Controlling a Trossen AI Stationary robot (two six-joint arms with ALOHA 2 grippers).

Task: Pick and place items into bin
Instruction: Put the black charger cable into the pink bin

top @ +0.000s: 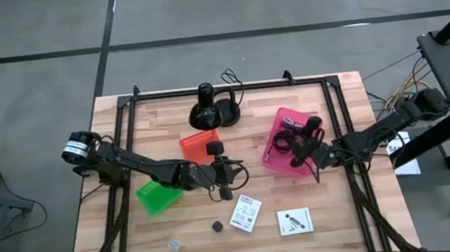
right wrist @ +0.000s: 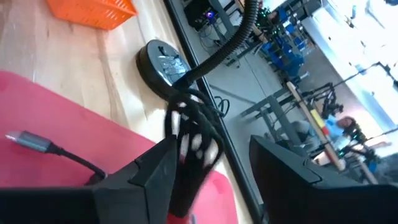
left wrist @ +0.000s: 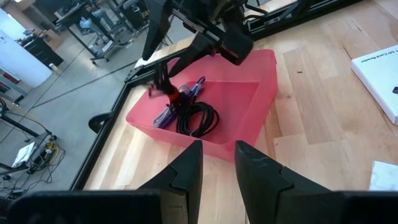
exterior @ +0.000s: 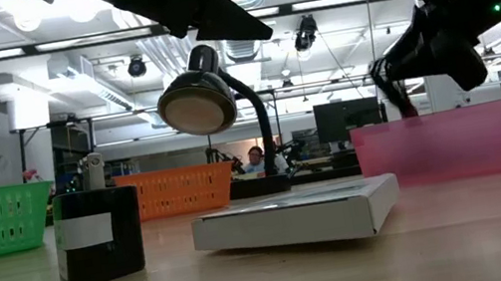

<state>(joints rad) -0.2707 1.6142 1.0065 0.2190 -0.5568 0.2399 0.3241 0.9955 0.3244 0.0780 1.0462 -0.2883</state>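
Right gripper (top: 303, 147) hangs above the translucent pink plastic bin (top: 277, 134), its fingers parted, with a loop of thin black cable (right wrist: 198, 127) dangling between them in the right wrist view; whether they actually pinch it I cannot tell. Inside the bin lie a coiled black cable (left wrist: 198, 119) and a purple strap (left wrist: 168, 114). Left gripper (top: 228, 174) sits mid-table, pointed toward the bin, its two dark fingers (left wrist: 186, 176) slightly apart and holding nothing. On the wooden table (top: 351, 230) near its front edge rest two white printed cards (top: 246, 212) (top: 295, 221), a tiny black cube (top: 216, 225) just beside the first card, and a small clear piece (top: 174, 246) farther left. A green basket (top: 158, 195) and an orange basket (top: 198, 144) flank the left arm, and a black round-based desk lamp (top: 211, 108) stands at the back edge.
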